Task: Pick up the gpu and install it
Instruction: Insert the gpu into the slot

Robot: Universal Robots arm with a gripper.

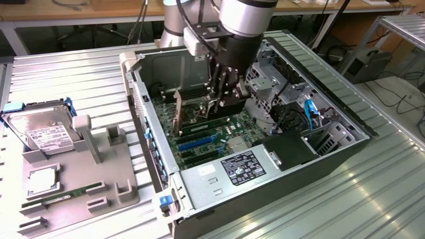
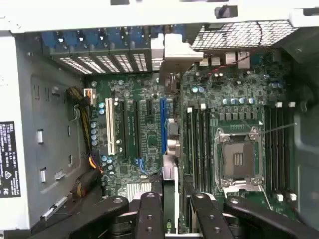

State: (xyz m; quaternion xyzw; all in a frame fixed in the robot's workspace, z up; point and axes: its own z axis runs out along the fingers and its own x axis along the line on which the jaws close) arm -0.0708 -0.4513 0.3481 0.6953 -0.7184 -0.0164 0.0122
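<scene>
Your gripper (image 2: 172, 211), fingers part-closed, clamps the gpu (image 2: 171, 169) edge-on near the blue slot (image 2: 162, 124); if you press down misaligned, its edge may jam or slip.

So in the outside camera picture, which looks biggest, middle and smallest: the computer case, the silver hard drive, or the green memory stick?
1. computer case: by far the largest.
2. silver hard drive.
3. green memory stick: about as long as the drive, but far slimmer.
</scene>
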